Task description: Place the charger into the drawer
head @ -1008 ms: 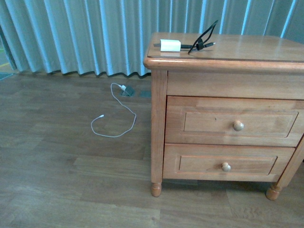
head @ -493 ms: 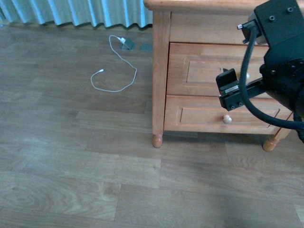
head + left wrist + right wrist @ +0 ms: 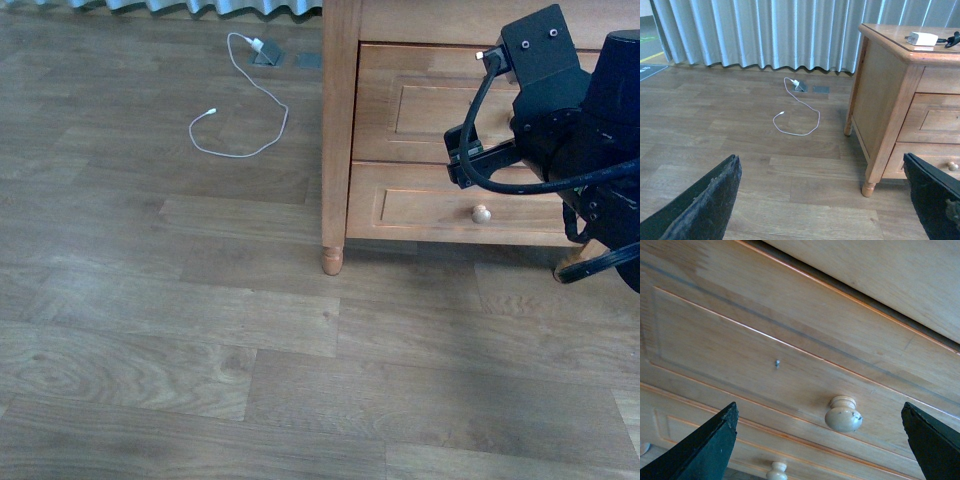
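White cable (image 3: 240, 110): on the floor, well apart from both tools.
Left tool (image 3: 819, 159): fingers spread wide and empty, over the floor.
Table (image 3: 890, 100): ahead of the left tool; the front camera has dipped, so its top is now out of that view.
Charger (image 3: 923, 38): untouched on the table top, above and well beyond the left tool.
Drawer (image 3: 765, 340): shut, with its knob (image 3: 842, 414) just ahead of the right tool.
Right tool (image 3: 819, 405): fingers apart and empty, newly swung in at the drawer fronts.
Meaning: opening the drawer likely comes first.
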